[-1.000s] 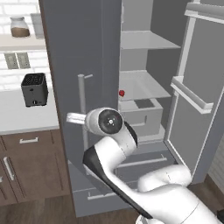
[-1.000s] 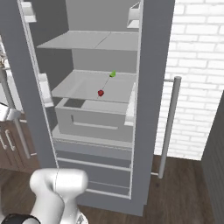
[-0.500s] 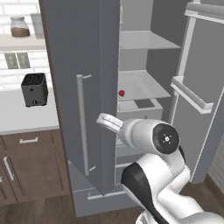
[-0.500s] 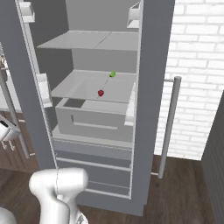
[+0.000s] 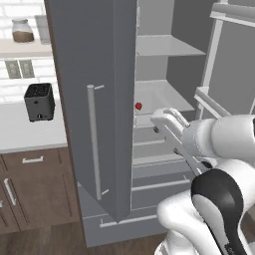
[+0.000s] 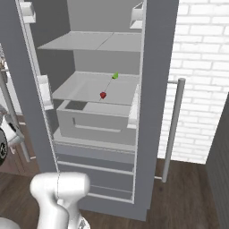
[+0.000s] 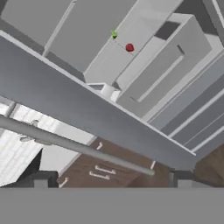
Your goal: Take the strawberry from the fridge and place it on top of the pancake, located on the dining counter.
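The tall matte grey French-door fridge (image 6: 152, 89) stands with both doors swung wide, its light grey shelves bare to the room. On the middle shelf, toward its front edge, sits the tiny bright red strawberry (image 6: 103, 95), alone and untouched. Behind it on the same shelf, nearer the fridge's back wall, lies a small green item (image 6: 115, 75), clearly apart from the strawberry. Just below that shelf is a pale grey open-topped drawer (image 6: 96, 120), and under it the fridge's two bottom drawer fronts.

From the left side, the strawberry (image 5: 138, 105) peeks out just past the edge of the fridge's left door (image 5: 94, 99), which carries a long thin vertical bar handle (image 5: 92, 142). The white arm's two-finger gripper (image 5: 167, 124) hangs in front of the open fridge, lower than the strawberry's shelf and off to its right, holding nothing; its fingers stand wide apart.

Looking along the hand, the left door's edge cuts across in front, with the strawberry (image 7: 129, 47) far up beyond it on the shelf and the green item (image 7: 114, 33) just beside it.

To the left of the fridge, a small black boxy appliance (image 5: 39, 101) sits on a white countertop (image 5: 30, 132) above dark brown wooden cabinets (image 5: 35, 189).
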Tool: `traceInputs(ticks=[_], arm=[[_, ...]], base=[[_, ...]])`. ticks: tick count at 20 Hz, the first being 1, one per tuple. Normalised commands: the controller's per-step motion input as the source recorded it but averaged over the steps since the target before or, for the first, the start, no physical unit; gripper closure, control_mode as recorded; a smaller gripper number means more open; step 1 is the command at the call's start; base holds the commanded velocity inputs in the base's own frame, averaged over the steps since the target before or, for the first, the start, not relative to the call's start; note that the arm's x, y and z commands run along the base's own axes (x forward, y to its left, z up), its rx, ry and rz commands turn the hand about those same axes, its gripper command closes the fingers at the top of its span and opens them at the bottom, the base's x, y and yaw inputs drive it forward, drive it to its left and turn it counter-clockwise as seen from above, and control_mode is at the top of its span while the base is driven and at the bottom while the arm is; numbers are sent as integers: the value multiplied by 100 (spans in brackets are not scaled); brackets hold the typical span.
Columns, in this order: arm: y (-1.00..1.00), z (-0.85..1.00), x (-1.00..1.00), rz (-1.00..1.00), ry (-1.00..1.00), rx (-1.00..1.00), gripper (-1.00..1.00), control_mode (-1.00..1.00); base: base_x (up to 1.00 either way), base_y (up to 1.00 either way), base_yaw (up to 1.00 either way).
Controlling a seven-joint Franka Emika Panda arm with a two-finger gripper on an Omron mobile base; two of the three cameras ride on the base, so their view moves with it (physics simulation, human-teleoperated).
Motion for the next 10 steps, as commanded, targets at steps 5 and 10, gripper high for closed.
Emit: traceInputs(ticks=[5, 10], arm=[[-35, -22, 2, 3, -3, 29, -100, -100], [-4, -12, 23, 7, 0, 24, -100, -100]], base=[[0, 0, 0], [0, 0, 0]])
